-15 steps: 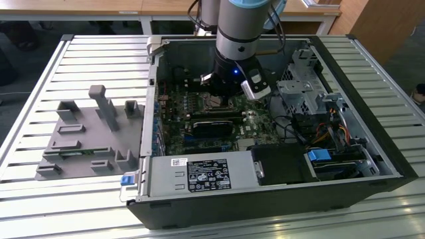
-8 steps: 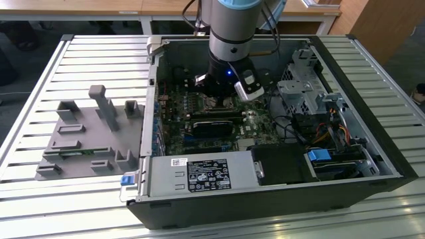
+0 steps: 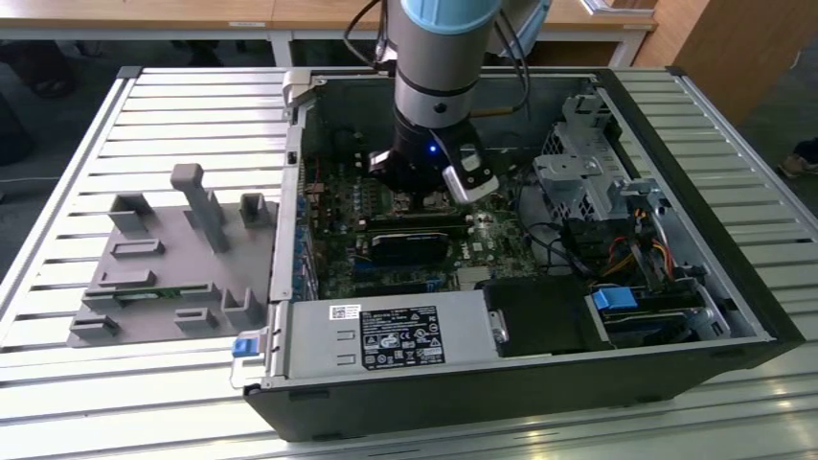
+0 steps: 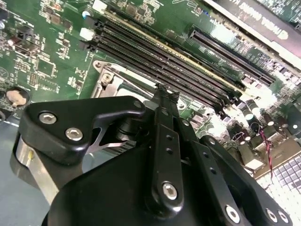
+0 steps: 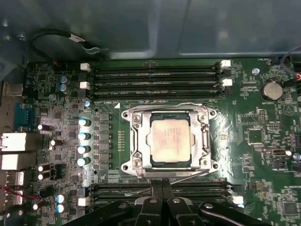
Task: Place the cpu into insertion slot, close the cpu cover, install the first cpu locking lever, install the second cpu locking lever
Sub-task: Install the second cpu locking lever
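Observation:
In the first wrist view the cpu [image 5: 168,139], a square chip with a silvery-grey top, lies flat in the insertion slot, which is hidden beneath it. The cpu cover [image 5: 206,141], a grey metal frame, lies down around the chip. A thin wire lever [image 5: 164,104] runs along one edge of the socket, and a second lever [image 5: 190,173] runs along the opposite edge. My gripper [image 5: 162,187] is shut with nothing between its fingers, its tips just outside the socket beside that second lever. The exterior view shows the gripper [image 3: 422,199] low over the green board inside the case.
Black memory slots [image 5: 155,77] flank the socket on both sides. Capacitors [image 5: 83,141] and a coin battery [image 5: 273,89] stand nearby. The open computer case [image 3: 715,287] holds a power supply [image 3: 383,340] and a drive cage [image 3: 588,182]. A grey fixture plate [image 3: 167,259] lies at the exterior view's left.

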You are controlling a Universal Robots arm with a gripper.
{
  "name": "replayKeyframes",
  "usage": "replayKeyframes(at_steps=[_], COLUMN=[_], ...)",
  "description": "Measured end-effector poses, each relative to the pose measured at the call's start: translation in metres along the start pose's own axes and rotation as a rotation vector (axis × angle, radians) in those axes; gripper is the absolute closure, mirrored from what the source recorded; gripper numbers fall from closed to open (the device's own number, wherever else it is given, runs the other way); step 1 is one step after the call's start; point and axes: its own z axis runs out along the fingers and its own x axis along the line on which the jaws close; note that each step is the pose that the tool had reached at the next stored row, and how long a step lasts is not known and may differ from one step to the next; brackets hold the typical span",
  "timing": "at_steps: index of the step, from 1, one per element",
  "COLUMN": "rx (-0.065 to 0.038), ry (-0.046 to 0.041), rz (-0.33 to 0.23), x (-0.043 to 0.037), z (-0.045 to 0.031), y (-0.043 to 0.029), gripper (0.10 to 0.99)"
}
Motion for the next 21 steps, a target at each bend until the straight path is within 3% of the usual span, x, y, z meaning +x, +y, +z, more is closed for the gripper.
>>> replayKeyframes(at_steps=[13, 21], rx=[-0.086, -0.124], ry=[0.0034, 0.0046], rz=[0.0, 0.0], x=[0.0063, 0.0088], z=[0.0037, 0.0081], y=[-0.0103, -0.0114], gripper=[0.98, 0.98])
